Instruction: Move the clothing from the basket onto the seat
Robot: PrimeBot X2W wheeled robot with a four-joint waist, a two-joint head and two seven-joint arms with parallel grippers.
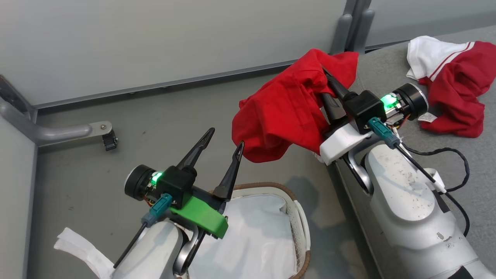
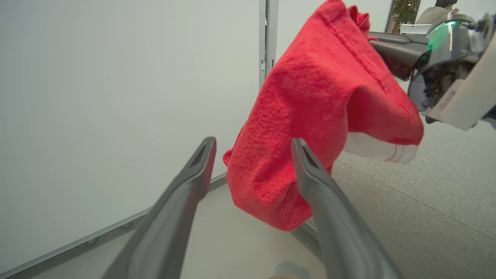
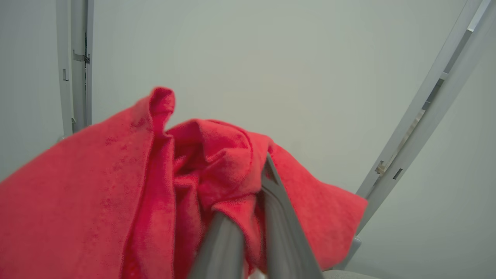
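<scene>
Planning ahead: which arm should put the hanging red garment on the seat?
Right. The right end effector is shut on the red garment beside the seat; the left end effector is open above the basket.

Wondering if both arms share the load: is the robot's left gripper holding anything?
No: the left gripper is open, nothing between its spread fingers; the red garment hangs from the right gripper.
</scene>
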